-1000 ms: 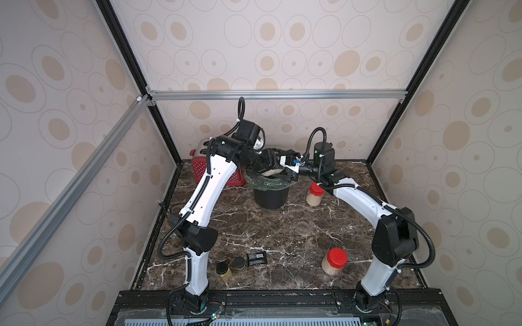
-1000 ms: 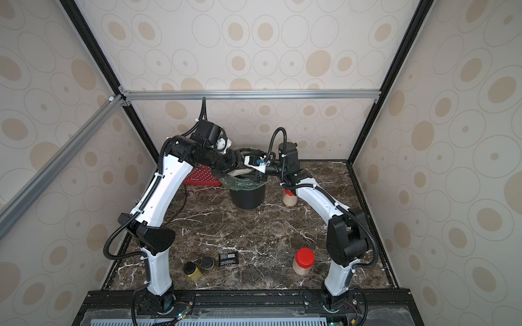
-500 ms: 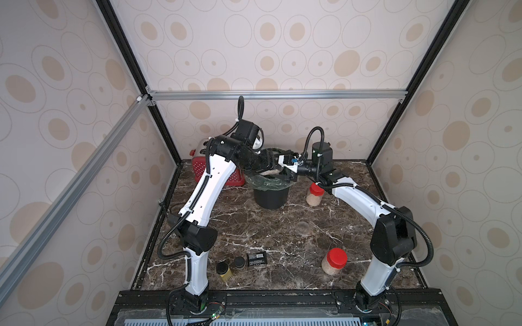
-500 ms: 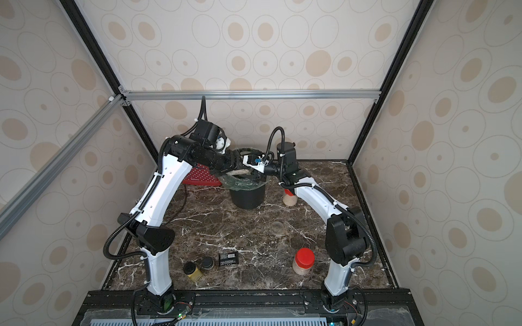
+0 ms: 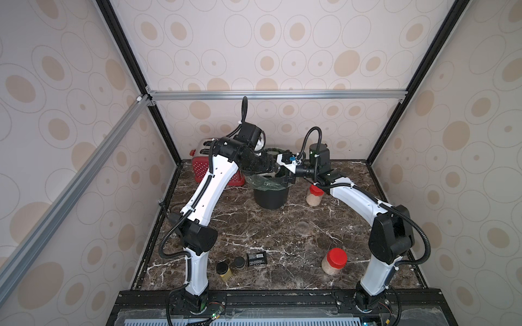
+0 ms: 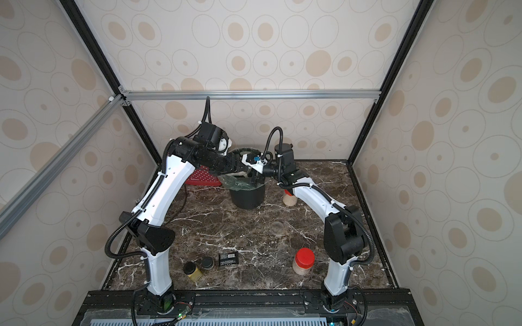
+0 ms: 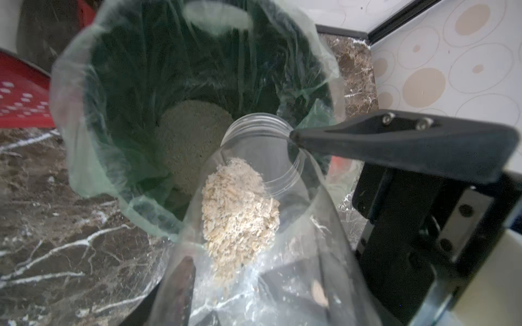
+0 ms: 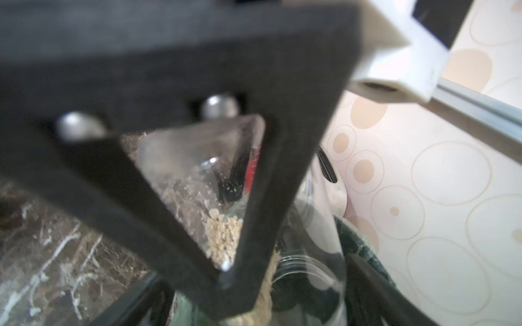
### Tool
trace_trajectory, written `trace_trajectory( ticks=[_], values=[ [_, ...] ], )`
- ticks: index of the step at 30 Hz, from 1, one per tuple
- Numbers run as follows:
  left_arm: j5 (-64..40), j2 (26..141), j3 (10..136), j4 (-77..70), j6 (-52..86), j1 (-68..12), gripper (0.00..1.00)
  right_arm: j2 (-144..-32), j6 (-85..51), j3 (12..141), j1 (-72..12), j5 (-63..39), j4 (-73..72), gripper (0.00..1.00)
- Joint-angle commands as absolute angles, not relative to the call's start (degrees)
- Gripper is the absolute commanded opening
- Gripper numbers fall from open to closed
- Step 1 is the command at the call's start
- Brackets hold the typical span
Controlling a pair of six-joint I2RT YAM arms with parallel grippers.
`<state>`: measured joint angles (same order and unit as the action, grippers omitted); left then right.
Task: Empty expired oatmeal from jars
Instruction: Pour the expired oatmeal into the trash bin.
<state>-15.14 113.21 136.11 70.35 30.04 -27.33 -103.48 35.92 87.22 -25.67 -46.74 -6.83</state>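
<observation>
Black, the bin (image 5: 271, 199) stands at the far side in both top views, the left gripper (image 5: 277, 171) and the right gripper (image 5: 288, 179) meeting above it, one red-lidded jar (image 5: 314, 195) just right of it, another red-lidded jar (image 5: 334, 261) at near right. The left wrist view shows the left gripper closed tight on the open jar (image 7: 282, 175), tilted over the bin, oatmeal (image 7: 240, 214) inside. The right wrist view shows the right gripper's fingers (image 8: 381, 293) wide apart by the jar neck, holding nothing.

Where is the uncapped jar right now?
In the left wrist view the uncapped jar tilts mouth-first over the lined black bin, at back centre of the table.
</observation>
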Motion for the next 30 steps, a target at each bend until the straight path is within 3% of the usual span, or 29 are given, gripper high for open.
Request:
trace_trajectory(
  ticks=[1, 13, 19, 23, 30],
  values=[
    [-10.52, 113.65, 137.05, 67.39, 26.34, -27.13, 0.0, -100.65, 33.89, 87.33, -26.93, -45.44, -5.58, 0.99],
    [-9.21, 113.86, 138.58, 68.56, 24.4, -27.85, 0.0, -91.76, 32.47, 84.64, -26.7, -40.66, 4.65, 0.99],
    [-7.29, 118.39, 144.18, 71.71, 23.39, -30.25, 0.0, -90.62, 13.71, 86.95, -24.67, -34.08, 7.69, 1.0],
    [-5.37, 119.52, 145.46, 72.57, 23.98, -30.54, 0.0, -92.67, 1.65, 91.03, -22.28, -30.54, 11.76, 0.95],
    [-5.02, 120.22, 145.61, 72.2, 24.35, -30.65, 0.0, -99.95, -17.65, 102.68, -16.45, -36.32, 18.94, 0.82]
  ],
)
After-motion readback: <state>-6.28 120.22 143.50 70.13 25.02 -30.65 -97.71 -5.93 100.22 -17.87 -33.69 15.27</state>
